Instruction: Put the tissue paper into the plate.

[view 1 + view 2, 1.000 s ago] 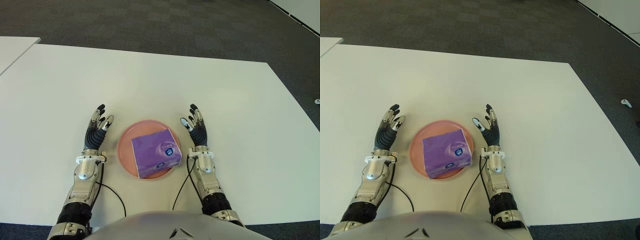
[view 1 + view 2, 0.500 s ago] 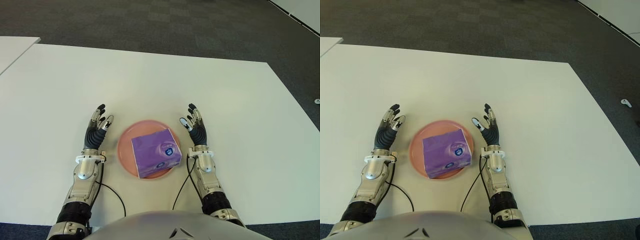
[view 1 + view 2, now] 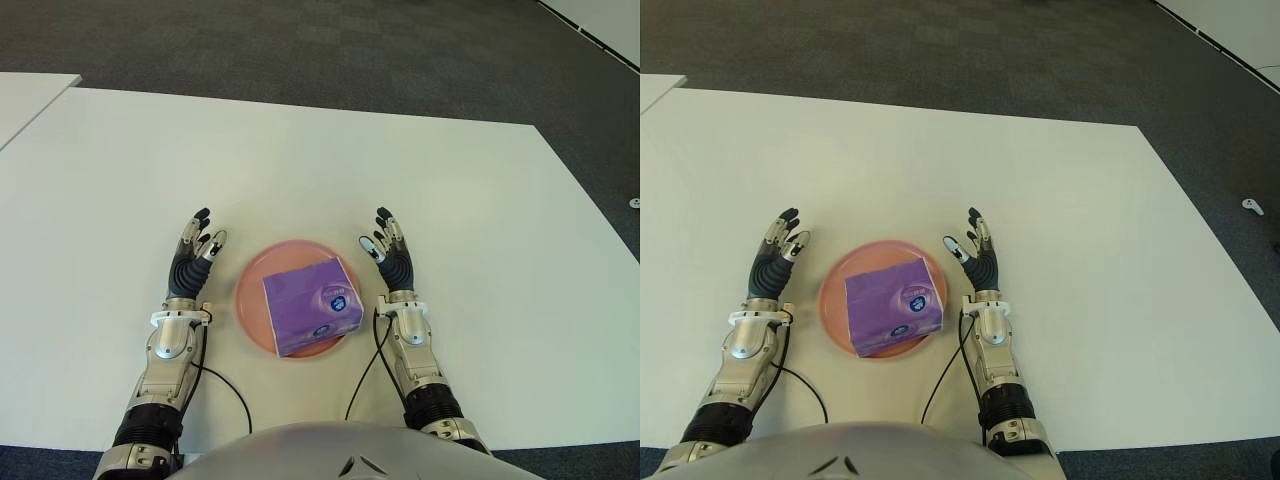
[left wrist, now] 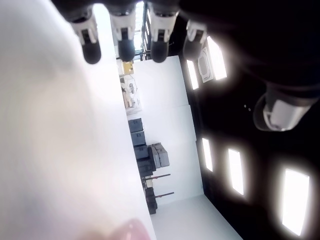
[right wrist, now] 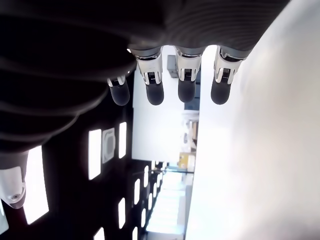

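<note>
Eye views: 1 purple tissue paper pack [image 3: 312, 306] lying in 1 pink plate [image 3: 250, 290] on white table [image 3: 300, 160], between the fingers of both hands. Left hand [image 3: 193, 255] and right hand [image 3: 391, 255] flank plate, fingers straight, holding nothing.
Left wrist: 4 fingertips [image 4: 92, 47] extended, empty; plate edge barely visible.
Right wrist: 4 fingertips [image 5: 155, 90] extended, empty; pack hidden.

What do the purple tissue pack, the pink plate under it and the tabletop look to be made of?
Tissue pack: likely soft plastic film wrap, judging by its slight sheen and rounded, printed faces. Plate: matte pink, even in colour, probably plastic, though glazed ceramic cannot be ruled out. Table: smooth white laminate-like board, with flat, even reflection.
</note>
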